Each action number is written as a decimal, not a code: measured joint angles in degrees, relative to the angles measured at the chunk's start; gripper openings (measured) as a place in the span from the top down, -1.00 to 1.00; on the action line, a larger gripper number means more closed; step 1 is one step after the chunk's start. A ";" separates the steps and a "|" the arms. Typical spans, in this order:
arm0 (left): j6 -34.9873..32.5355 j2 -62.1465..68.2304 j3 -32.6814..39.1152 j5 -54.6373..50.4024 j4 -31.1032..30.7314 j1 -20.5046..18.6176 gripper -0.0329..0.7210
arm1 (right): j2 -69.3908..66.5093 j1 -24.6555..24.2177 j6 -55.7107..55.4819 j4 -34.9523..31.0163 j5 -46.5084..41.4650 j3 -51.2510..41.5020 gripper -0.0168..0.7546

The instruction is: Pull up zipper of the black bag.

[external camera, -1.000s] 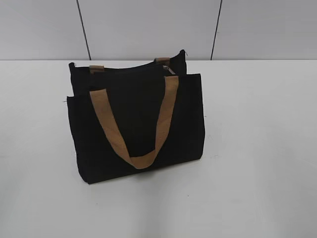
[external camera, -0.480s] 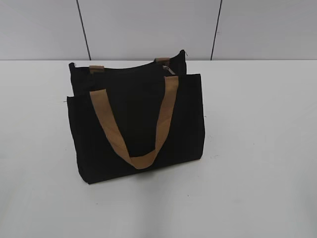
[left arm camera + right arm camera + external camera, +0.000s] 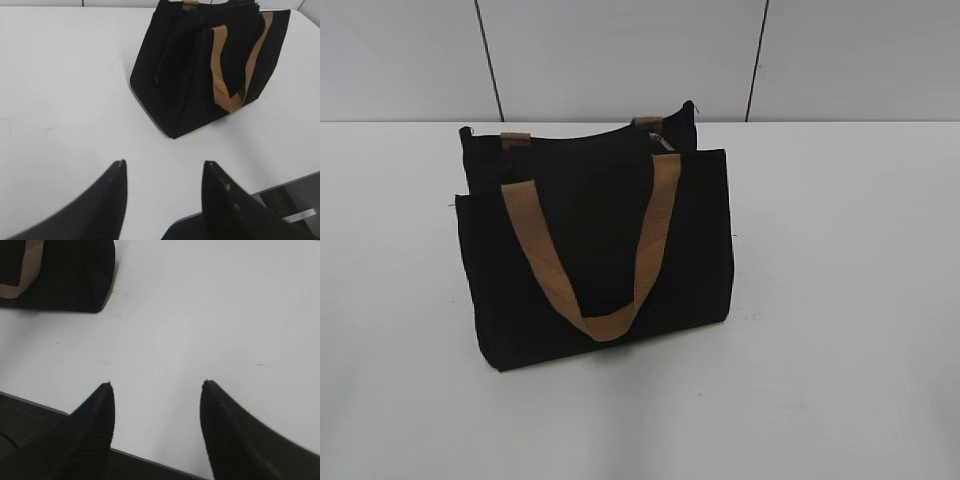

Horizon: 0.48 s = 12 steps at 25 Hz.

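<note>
The black bag stands upright on the white table, left of centre, with a tan handle hanging down its front pocket panel. The zipper runs along its top edge; a small silvery pull tab shows near the right end. The bag also shows in the left wrist view and a corner of it in the right wrist view. My left gripper is open and empty near the table's front edge, well short of the bag. My right gripper is open and empty over bare table.
A grey panelled wall stands behind the table. The table's front edge lies just under my right gripper. A dark surface lies below the table edge at lower right in the left wrist view.
</note>
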State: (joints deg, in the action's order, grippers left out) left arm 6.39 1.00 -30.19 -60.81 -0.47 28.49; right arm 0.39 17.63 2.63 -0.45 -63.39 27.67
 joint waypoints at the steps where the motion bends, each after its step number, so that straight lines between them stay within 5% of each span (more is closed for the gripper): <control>1: 0.00 0.00 0.00 0.00 0.00 0.00 -0.05 | 0.00 0.00 0.05 0.00 0.01 0.00 -0.15; 12: -0.04 0.00 0.00 0.02 0.00 0.18 0.03 | 0.00 0.00 0.25 0.05 0.37 -0.01 -0.14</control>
State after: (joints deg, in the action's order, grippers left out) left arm 6.34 1.00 -30.19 -60.79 -0.47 28.67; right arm 0.39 17.63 2.88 -0.40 -63.02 27.66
